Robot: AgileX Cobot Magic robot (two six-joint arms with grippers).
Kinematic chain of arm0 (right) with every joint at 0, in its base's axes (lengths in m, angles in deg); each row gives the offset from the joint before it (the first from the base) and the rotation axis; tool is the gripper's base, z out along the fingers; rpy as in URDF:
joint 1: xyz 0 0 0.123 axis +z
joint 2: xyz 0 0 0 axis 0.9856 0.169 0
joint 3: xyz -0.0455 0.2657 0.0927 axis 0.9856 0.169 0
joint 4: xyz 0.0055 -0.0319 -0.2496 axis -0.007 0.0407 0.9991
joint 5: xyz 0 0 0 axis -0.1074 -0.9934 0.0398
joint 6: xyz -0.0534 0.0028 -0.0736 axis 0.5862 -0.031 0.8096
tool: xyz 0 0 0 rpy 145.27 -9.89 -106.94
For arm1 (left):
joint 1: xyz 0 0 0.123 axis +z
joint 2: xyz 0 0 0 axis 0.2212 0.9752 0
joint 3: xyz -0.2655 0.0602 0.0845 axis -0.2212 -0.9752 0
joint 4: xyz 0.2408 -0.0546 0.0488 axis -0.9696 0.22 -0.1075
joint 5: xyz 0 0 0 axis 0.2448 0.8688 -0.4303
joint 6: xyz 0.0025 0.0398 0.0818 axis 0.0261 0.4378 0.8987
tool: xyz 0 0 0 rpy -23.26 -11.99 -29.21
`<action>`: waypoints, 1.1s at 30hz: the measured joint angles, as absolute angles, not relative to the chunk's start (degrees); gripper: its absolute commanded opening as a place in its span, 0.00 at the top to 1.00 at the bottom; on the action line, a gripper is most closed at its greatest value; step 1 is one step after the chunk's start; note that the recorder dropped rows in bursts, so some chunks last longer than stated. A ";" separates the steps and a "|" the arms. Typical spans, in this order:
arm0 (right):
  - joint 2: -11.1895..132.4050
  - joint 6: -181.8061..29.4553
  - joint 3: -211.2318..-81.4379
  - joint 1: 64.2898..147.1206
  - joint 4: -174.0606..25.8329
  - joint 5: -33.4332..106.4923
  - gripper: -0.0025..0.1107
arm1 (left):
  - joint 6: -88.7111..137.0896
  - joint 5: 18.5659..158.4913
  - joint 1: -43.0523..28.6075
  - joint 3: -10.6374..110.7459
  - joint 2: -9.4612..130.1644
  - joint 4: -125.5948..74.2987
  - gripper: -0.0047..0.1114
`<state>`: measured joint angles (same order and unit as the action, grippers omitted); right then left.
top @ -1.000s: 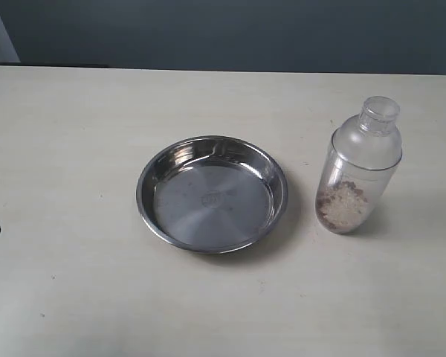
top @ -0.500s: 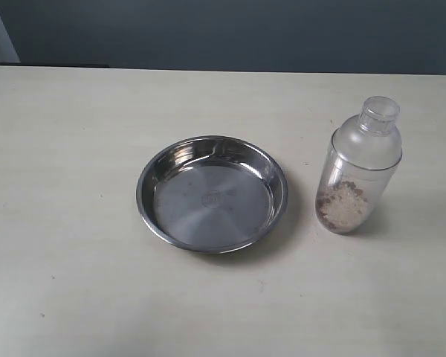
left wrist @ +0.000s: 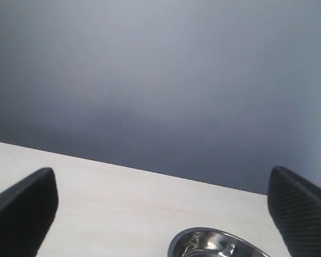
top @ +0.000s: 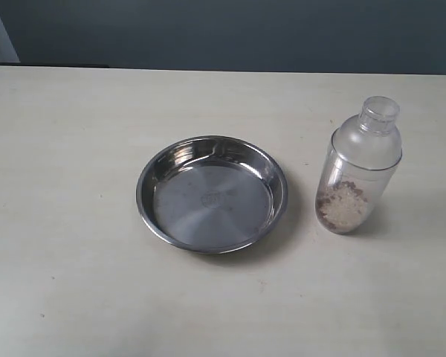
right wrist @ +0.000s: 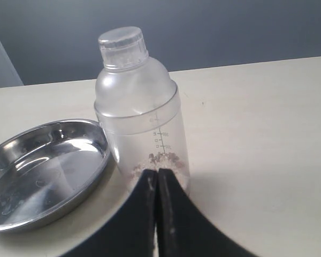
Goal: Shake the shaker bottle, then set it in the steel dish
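Right pincer: We see the right pincer [right wrist: 156, 174] closed tip to tip with nothing in it, aimed at the lower body of the shaker bottle [right wrist: 139, 118] and not yet on it.
Left pincer: The left pincer [left wrist: 161, 184] is spread as wide as it goes and holds nothing. Only the table [top: 74, 149], the dish's rim and the grey-blue wall [top: 230, 33] show between its fingers.
Bottle: It stands upright on the table just beside the steel dish [top: 212, 201], to the right of it in the exterior view, with a narrow gap between them. Its cap [right wrist: 123, 47] is on and the beige grains [right wrist: 159, 159] lie settled at the bottom.
Dish: It sits empty at mid-table.
What has changed: A dark sliver at the left edge of the exterior view a second ago is gone. We take it for the left arm pulling clear, and neither pincer shows in that view now. Bottle and dish have not moved.
What it means: We judge the task barely begun, with no shake and no lift. The job looks to fall to the right arm, whose jaws must first part wide enough to take the bottle's body.
Risk: Shut tips pushed forward could tip the bottle or knock it against the dish rim.
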<state>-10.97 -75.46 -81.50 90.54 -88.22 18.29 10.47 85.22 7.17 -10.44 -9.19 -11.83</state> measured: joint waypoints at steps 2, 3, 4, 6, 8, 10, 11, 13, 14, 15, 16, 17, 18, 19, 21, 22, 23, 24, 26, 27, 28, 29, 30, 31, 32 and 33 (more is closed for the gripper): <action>-10.97 -75.46 -81.50 90.54 -88.22 18.29 0.98 | 10.17 85.22 7.17 -10.44 -9.19 -10.46 0.09; -10.97 -75.46 -81.50 90.54 -88.22 18.29 0.98 | 9.60 84.62 7.17 -10.44 -9.19 -9.37 0.09; -10.97 -75.46 -81.50 90.54 -88.22 18.29 0.98 | 8.15 83.24 7.17 -10.49 -9.19 -8.44 0.09; -10.97 -75.46 -81.50 90.54 -88.22 18.29 0.98 | 3.36 78.30 7.17 -10.58 -9.19 -8.88 0.09; -10.97 -75.46 -81.50 90.54 -88.22 18.29 0.98 | -3.10 72.36 7.17 -10.58 -9.08 -16.77 0.09; -10.97 -75.46 -81.50 90.54 -88.22 18.29 0.98 | -10.22 65.45 7.17 -10.10 -6.99 -29.76 0.09; -10.97 -75.46 -81.50 90.54 -88.22 18.29 0.98 | -12.78 63.47 7.17 -9.25 -5.41 -34.69 0.09; -10.97 -75.46 -81.50 90.54 -88.22 18.29 0.98 | -19.16 60.92 7.17 -5.48 -0.11 -43.79 0.09; -10.97 -75.46 -81.50 90.54 -88.22 18.29 0.98 | -21.79 61.13 7.17 -3.08 3.09 -46.38 0.09; -10.97 -75.46 -81.50 90.54 -88.22 18.29 0.98 | -23.56 62.05 7.17 -0.58 5.89 -47.82 0.09; -10.97 -75.46 -81.50 90.54 -88.22 18.29 0.98 | -24.69 63.61 7.17 1.90 9.74 -49.20 0.09; -10.97 -75.46 -81.50 90.54 -88.22 18.29 0.98 | -25.72 66.06 7.17 6.06 18.12 -52.41 0.09; -10.97 -75.46 -81.50 90.54 -88.22 18.29 0.98 | -26.20 65.68 7.17 9.61 26.68 -55.42 0.09; -10.97 -75.46 -81.50 90.54 -88.22 18.29 0.98 | -26.64 64.81 7.17 10.66 29.87 -56.18 0.09; -10.97 -75.46 -81.50 90.54 -88.22 18.29 0.98 | -30.22 60.13 7.17 12.58 38.82 -57.20 0.09; -10.97 -75.46 -81.50 90.54 -88.22 18.29 0.98 | -31.96 56.24 7.17 12.68 43.11 -57.33 0.09; -10.97 -75.46 -81.50 90.54 -88.22 18.29 0.98 | -32.26 54.15 7.17 12.68 44.46 -57.33 0.09; -10.97 -75.46 -81.50 90.54 -88.22 18.29 0.98 | -32.80 50.71 7.17 12.88 47.29 -57.45 0.09; -10.97 -75.46 -81.50 90.54 -88.22 18.29 0.98 | -32.93 49.32 7.17 13.99 50.91 -59.14 0.11; -10.97 -75.46 -81.50 90.54 -88.22 18.29 0.98 | -32.93 49.43 7.17 14.75 52.69 -60.67 0.12; -10.97 -75.46 -81.50 90.54 -88.22 18.29 0.98 | -33.28 49.54 7.17 15.43 54.48 -61.78 0.13; -10.97 -75.46 -81.50 90.54 -88.22 18.29 0.98 | -33.52 49.14 7.17 15.99 56.42 -62.14 0.15; -10.97 -75.46 -81.50 90.54 -88.22 18.29 0.98 | -33.52 48.05 7.17 16.41 57.81 -62.28 0.17; -10.97 -75.46 -81.50 90.54 -88.22 18.29 0.98 | -33.52 45.89 7.17 17.31 59.58 -63.04 0.19; -10.97 -75.46 -81.50 90.54 -88.22 18.29 0.98 | -33.52 44.10 7.17 18.28 61.10 -64.39 0.23; -10.97 -75.46 -81.50 90.54 -88.22 18.29 0.98 | -34.64 42.49 7.17 20.13 62.81 -66.96 0.28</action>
